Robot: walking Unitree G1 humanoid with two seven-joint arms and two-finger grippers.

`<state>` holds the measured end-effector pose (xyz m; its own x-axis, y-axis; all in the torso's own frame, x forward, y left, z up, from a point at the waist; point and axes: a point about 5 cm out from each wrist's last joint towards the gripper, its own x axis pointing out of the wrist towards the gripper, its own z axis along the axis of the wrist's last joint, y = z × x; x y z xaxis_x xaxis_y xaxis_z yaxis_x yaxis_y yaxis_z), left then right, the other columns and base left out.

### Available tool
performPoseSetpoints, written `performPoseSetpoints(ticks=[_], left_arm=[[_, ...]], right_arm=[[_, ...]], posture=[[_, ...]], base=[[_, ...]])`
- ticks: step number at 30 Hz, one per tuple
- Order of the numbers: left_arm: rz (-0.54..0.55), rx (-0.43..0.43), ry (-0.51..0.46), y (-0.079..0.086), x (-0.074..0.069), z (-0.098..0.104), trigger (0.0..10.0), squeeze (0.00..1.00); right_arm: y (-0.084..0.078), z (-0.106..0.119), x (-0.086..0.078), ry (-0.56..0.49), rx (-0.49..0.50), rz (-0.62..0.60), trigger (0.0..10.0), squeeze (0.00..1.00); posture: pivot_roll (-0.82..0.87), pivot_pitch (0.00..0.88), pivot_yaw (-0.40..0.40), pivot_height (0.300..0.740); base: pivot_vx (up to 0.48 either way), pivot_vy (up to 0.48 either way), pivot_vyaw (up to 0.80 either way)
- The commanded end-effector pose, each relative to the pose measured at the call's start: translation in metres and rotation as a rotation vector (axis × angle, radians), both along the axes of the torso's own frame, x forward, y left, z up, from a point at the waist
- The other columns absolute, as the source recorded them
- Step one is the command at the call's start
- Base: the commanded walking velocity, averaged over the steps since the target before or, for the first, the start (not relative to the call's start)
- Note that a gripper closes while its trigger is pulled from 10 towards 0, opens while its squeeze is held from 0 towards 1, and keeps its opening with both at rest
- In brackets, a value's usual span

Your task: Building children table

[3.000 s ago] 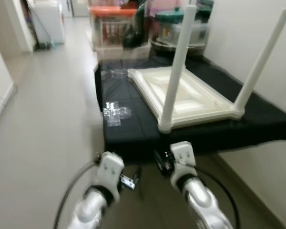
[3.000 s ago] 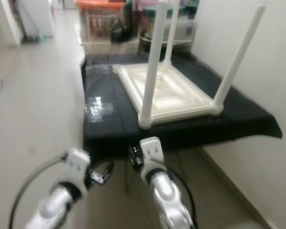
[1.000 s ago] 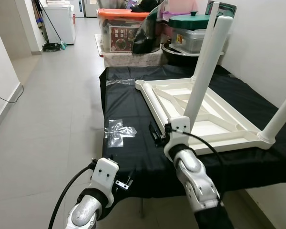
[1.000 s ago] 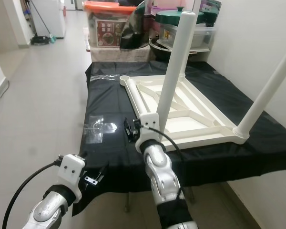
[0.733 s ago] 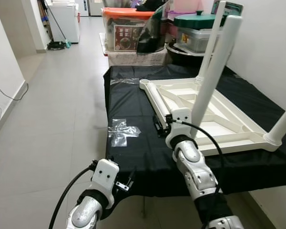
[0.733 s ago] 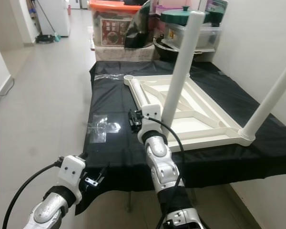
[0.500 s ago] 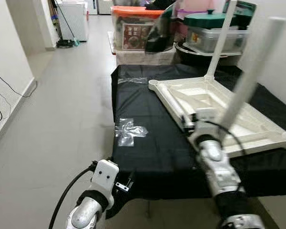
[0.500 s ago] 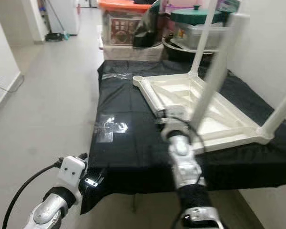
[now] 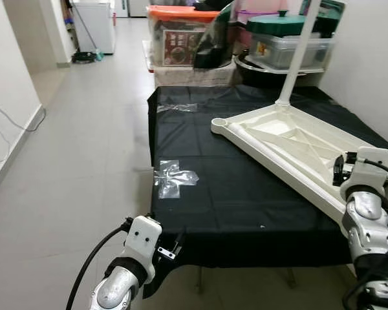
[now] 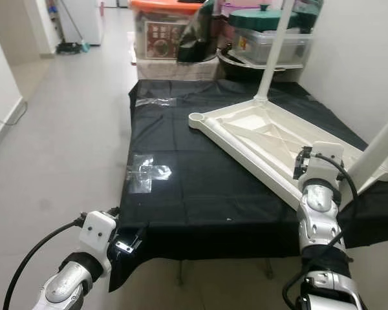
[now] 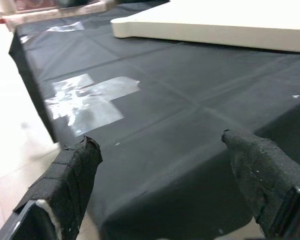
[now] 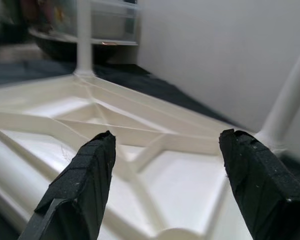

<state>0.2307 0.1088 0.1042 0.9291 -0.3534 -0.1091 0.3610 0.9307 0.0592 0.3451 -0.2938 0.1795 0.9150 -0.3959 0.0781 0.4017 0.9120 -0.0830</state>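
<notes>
So the kids' table (image 9: 291, 145) is lying upside down on the black-covered tabletop (image 9: 207, 194), its underside with the cross ribs facing up. Its long side runs diagonally from the empty corner socket (image 9: 218, 122) nearest the middle of the tabletop back toward the robot's right. One leg (image 10: 275, 48) stands up at the far corner and another (image 10: 381, 145) rises at the right edge near the wall.

The right hand (image 12: 162, 175) is the one that matters here. It's raised over the near right part of the frame, pointing across the ribbed underside toward the far leg, with its fingers spread wide and nothing between them. The table is straight ahead of it and just below.

The left hand (image 11: 160, 170) sits low at the front left corner of the tabletop, also spread open and empty, looking across the black cloth past a patch of clear tape (image 9: 173, 176). The table is well off to its right, so the right arm is clearly the nearer one for whatever comes next, probably something with that open socket or a leg.
</notes>
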Motion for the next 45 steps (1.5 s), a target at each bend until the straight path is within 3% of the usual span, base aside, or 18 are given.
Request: performPoseSetpoints(ticks=[1,3,4,6,10,12,16,28,36,40,45], left_arm=[[-0.015,0.001,0.004,-0.002,-0.002,0.001,10.0,0.0],[-0.031,0.024,-0.029,-0.004,-0.003,0.006,10.0,0.0],[-0.031,0.029,-0.038,-0.005,-0.004,0.009,10.0,0.0],[-0.024,0.032,-0.041,-0.005,-0.006,0.01,10.0,0.0],[-0.01,0.034,-0.038,-0.004,-0.009,0.011,10.0,0.0],[-0.003,0.034,-0.038,-0.004,-0.014,0.013,10.0,0.0],[0.02,0.022,-0.025,-0.002,-0.019,0.013,10.0,0.0],[0.018,0.014,-0.014,-0.003,-0.016,0.012,10.0,0.0],[0.033,-0.001,-0.006,-0.002,-0.014,0.012,10.0,0.0],[0.045,0.005,0.008,-0.001,-0.012,0.01,10.0,0.0],[0.045,-0.002,0.01,-0.001,-0.013,0.011,10.0,0.0]], right_arm=[[0.014,-0.003,0.006,0.006,0.02,0.085,10.0,0.0],[0.052,-0.001,0.022,0.009,0.01,0.277,10.0,0.0],[0.062,0.002,0.028,0.016,0.001,0.325,10.0,0.0],[0.066,0.004,0.034,0.036,-0.022,0.347,10.0,0.0],[0.069,0.006,0.041,0.072,-0.04,0.36,10.0,0.0],[0.069,0.012,0.049,0.115,-0.044,0.368,10.0,0.0],[0.078,0.023,0.054,0.084,-0.021,0.406,10.0,0.0],[0.11,0.01,0.054,0.066,-0.016,0.518,10.0,0.0],[0.113,0.011,0.055,0.066,-0.02,0.538,10.0,0.0],[0.121,0.015,0.057,0.098,-0.032,0.642,10.0,0.0],[0.118,0.024,0.062,0.152,-0.009,0.693,10.0,0.0]], posture=[[0.07,0.042,-0.059,0.74],[0.08,0.058,-0.065,0.74],[0.08,0.08,-0.072,0.74],[0.08,0.095,-0.076,0.74],[0.08,0.098,-0.077,0.74],[0.09,0.141,-0.093,0.74],[0.1,0.152,-0.098,0.74],[0.09,0.134,-0.089,0.74],[0.09,0.131,-0.092,0.74],[0.09,0.129,-0.093,0.74],[0.09,0.14,-0.095,0.74]], base=[[0.0,0.0,0.0],[0.0,0.0,0.0],[0.0,0.0,0.0],[0.0,0.0,0.0],[0.0,0.0,0.0],[0.0,0.0,0.0],[0.064,0.0,0.0],[0.348,-0.314,0.0],[0.153,-0.032,0.0],[0.0,0.0,0.0],[0.0,0.0,0.0]])
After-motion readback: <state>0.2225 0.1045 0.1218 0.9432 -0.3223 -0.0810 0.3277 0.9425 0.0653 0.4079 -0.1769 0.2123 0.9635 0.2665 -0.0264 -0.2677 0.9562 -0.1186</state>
